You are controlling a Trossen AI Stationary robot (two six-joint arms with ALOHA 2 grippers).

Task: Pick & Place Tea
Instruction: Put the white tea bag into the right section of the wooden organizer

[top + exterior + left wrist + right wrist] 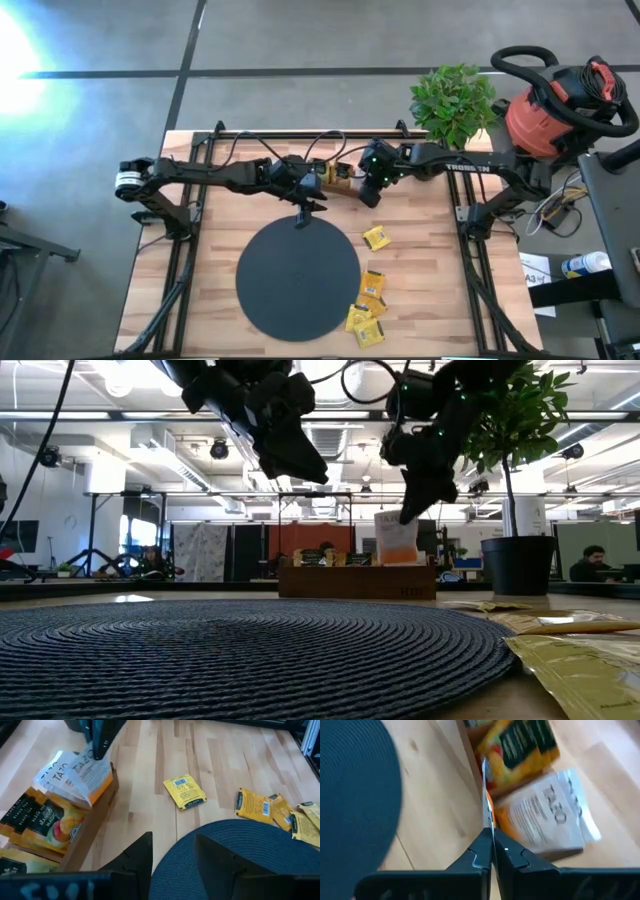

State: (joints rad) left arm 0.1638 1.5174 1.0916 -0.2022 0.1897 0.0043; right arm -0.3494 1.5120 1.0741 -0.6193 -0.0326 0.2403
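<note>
Woven in dark concentric ribs, the round black mat (298,277) lies on pale wood-plank table (420,255), the left gripper (172,857) above its far edge with fingers apart, holding nothing. The right gripper (492,851) is pinched together on a thin orange-white sachet (487,807) at the brown wooden tray (95,822). Flat yellow sachets (367,300) lie beside the mat.

Grey tiled floor (300,35), a potted plant (453,100), and bright ceiling strip lights (90,415).

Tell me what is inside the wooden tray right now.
The wooden tray holds upright tea sachets; the right gripper pinches an orange-white one. Lower sachets are hidden.
</note>
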